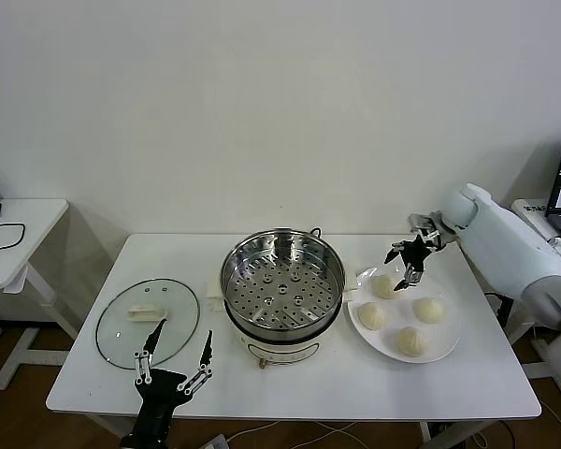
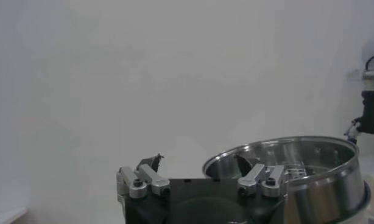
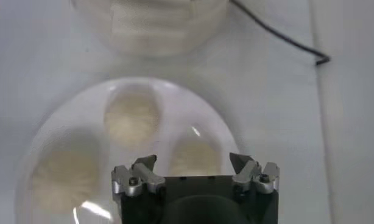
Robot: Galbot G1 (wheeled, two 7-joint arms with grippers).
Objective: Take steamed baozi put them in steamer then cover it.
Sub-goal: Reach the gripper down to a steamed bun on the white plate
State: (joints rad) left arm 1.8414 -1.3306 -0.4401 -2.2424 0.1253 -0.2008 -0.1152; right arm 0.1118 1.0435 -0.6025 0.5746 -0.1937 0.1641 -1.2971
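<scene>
Right gripper (image 1: 411, 264): you have it spread wide, holding nothing, just above the plate's (image 1: 446, 348) far edge.
Baozi (image 1: 384, 286): four on the plate, nearest one directly under your fingertips (not touching).
Steamer (image 1: 282, 279): uncovered, beside the gripper toward the table's middle.
Left gripper (image 1: 175, 360): also wide, idle at the near edge.
Lid (image 1: 148, 322): flat, just beyond it.

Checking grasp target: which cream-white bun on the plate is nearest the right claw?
The round cream-white bun at the flat white plate's far-left, right under the open right claw; the other three lie farther.
</scene>
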